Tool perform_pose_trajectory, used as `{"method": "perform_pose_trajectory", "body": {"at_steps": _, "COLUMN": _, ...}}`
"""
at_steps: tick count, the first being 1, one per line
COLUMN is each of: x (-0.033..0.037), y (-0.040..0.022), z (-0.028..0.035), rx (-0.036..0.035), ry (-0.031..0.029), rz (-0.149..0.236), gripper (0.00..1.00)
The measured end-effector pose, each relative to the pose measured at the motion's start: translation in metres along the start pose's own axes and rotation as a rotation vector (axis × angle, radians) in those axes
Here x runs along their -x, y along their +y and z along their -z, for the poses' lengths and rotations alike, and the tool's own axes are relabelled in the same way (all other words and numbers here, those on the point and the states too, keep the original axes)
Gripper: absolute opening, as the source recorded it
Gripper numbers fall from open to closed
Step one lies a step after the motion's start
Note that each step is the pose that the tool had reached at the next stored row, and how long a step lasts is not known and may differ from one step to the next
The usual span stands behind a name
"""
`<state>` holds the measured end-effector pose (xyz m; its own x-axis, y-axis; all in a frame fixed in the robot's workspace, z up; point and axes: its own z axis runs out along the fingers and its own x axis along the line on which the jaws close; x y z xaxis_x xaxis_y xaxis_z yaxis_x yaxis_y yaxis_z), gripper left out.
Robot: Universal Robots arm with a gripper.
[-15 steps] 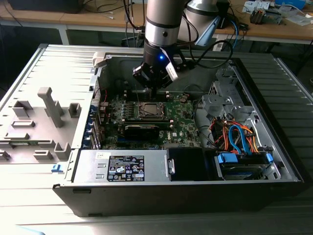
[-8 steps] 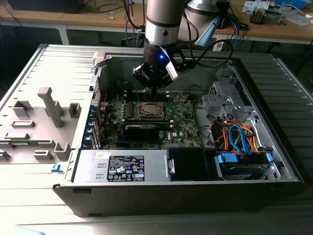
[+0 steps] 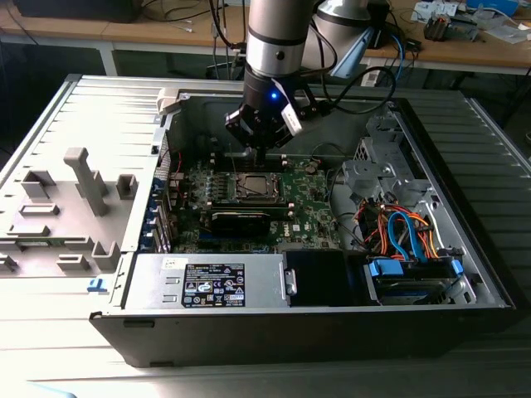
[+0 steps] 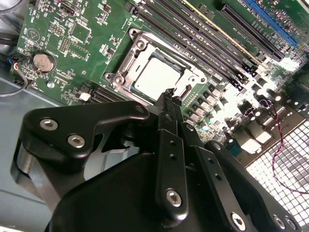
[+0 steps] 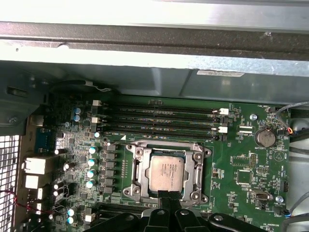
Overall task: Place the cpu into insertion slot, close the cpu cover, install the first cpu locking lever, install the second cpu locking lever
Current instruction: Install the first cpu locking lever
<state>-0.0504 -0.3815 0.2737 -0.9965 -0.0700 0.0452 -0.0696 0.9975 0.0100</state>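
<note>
The cpu lies flat in the insertion slot on the green board, its silvery face up; the second wrist view shows the cpu too. The cpu cover is folded down around it as a metal frame, also seen as the cpu cover. My gripper hangs straight over the socket's edge inside the open computer case. Its black fingers are shut together with nothing between them, and the tip of the gripper sits right at the frame's rim beside the chip, as does the gripper in the first wrist view.
Long black memory slots run along one side of the socket and a coin battery sits on the board. A long black card lies near the socket. A power supply and a drive cage with coloured cables flank the board.
</note>
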Motion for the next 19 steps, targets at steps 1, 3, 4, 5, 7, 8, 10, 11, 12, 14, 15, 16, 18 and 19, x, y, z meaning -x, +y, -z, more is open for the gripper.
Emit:
{"method": "perform_pose_trajectory", "body": {"at_steps": 1, "x": 0.0000, "y": 0.0000, "z": 0.0001, "rx": 0.0000, "ry": 0.0000, "rz": 0.000, "gripper": 0.11}}
{"method": "perform_pose_trajectory", "body": {"at_steps": 3, "x": 0.0000, "y": 0.0000, "z": 0.0003, "rx": 0.0001, "ry": 0.0000, "rz": 0.000, "gripper": 0.11}}
{"method": "perform_pose_trajectory", "body": {"at_steps": 4, "x": 0.0000, "y": 0.0000, "z": 0.0005, "rx": 0.0001, "ry": 0.0000, "rz": 0.000, "gripper": 0.11}}
{"method": "perform_pose_trajectory", "body": {"at_steps": 5, "x": 0.0000, "y": 0.0000, "z": 0.0005, "rx": 0.0001, "ry": -0.0001, "rz": 0.000, "gripper": 0.11}}
{"method": "perform_pose_trajectory", "body": {"at_steps": 7, "x": -0.0002, "y": 0.0001, "z": 0.0035, "rx": 0.0002, "ry": 0.0000, "rz": 0.000, "gripper": 0.11}}
{"method": "perform_pose_trajectory", "body": {"at_steps": 8, "x": -0.0002, "y": 0.0001, "z": 0.0036, "rx": 0.0002, "ry": 0.0000, "rz": 0.000, "gripper": 0.11}}
{"method": "perform_pose_trajectory", "body": {"at_steps": 10, "x": -0.0002, "y": 0.0000, "z": 0.0041, "rx": 0.0001, "ry": 0.0001, "rz": 0.000, "gripper": 0.11}}
{"method": "perform_pose_trajectory", "body": {"at_steps": 11, "x": -0.0002, "y": 0.0000, "z": 0.0044, "rx": 0.0000, "ry": 0.0001, "rz": 0.000, "gripper": 0.11}}
{"method": "perform_pose_trajectory", "body": {"at_steps": 12, "x": -0.0002, "y": 0.0001, "z": 0.0048, "rx": 0.0002, "ry": 0.0000, "rz": 0.000, "gripper": 0.11}}
{"method": "perform_pose_trajectory", "body": {"at_steps": 14, "x": -0.0002, "y": 0.0001, "z": 0.0051, "rx": 0.0004, "ry": -0.0001, "rz": 0.000, "gripper": 0.11}}
{"method": "perform_pose_trajectory", "body": {"at_steps": 15, "x": -0.0002, "y": 0.0001, "z": 0.0051, "rx": 0.0004, "ry": -0.0001, "rz": 0.000, "gripper": 0.11}}
{"method": "perform_pose_trajectory", "body": {"at_steps": 16, "x": -0.0002, "y": 0.0001, "z": 0.0051, "rx": 0.0003, "ry": -0.0001, "rz": 0.000, "gripper": 0.11}}
{"method": "perform_pose_trajectory", "body": {"at_steps": 18, "x": -0.0003, "y": 0.0001, "z": 0.0052, "rx": 0.0002, "ry": 0.0000, "rz": 0.000, "gripper": 0.11}}
{"method": "perform_pose_trajectory", "body": {"at_steps": 19, "x": -0.0005, "y": 0.0001, "z": 0.0052, "rx": 0.0002, "ry": 0.0000, "rz": 0.000, "gripper": 0.11}}
